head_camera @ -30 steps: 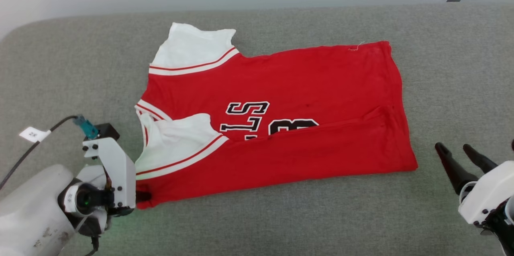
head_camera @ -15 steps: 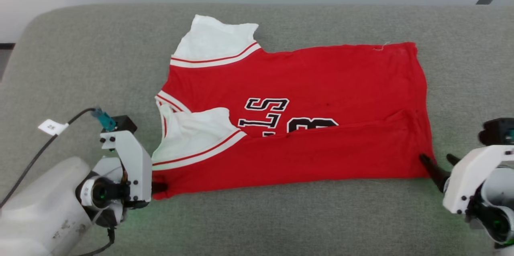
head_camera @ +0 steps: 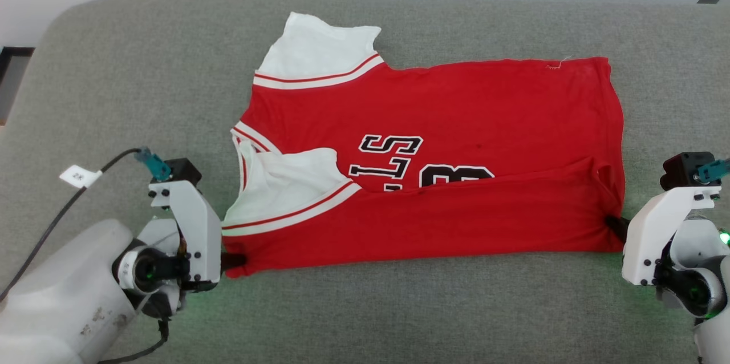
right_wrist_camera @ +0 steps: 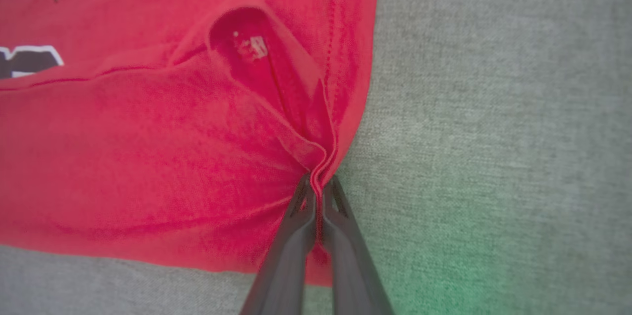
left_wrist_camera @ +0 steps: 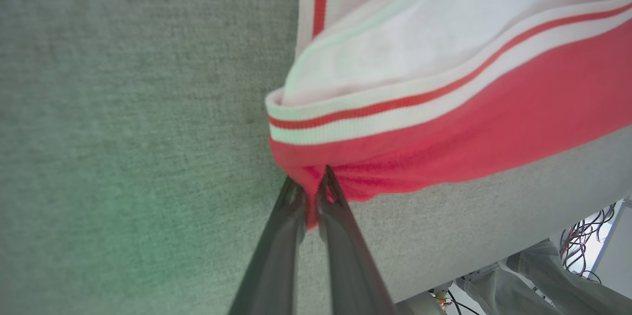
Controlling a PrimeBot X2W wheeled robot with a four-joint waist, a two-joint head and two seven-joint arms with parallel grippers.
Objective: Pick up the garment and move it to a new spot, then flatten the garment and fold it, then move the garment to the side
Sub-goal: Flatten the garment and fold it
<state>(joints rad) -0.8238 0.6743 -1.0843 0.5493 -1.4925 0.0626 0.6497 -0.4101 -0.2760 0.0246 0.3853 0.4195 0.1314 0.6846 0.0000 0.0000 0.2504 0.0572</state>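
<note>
Head view: my right fingers (head_camera: 613, 225), spread wide and standing clear of the cloth a second ago, are now closed on the near hem corner of the garment (head_camera: 456, 107). My left fingers (head_camera: 232, 260) stay clamped on its near corner at the shoulder end. The garment lies across the middle of the grey counter (head_camera: 114, 84), collar to my left and hem to my right, with its near edge already folded up over the lower part of the black lettering (head_camera: 390, 145). In the right wrist view the red hem bunches into a ridge between the two dark tips, and in the left wrist view a red fold sits pinched the same way. With both near corners held, I judge the garment ready for its next fold or for the carry to the side.
</note>
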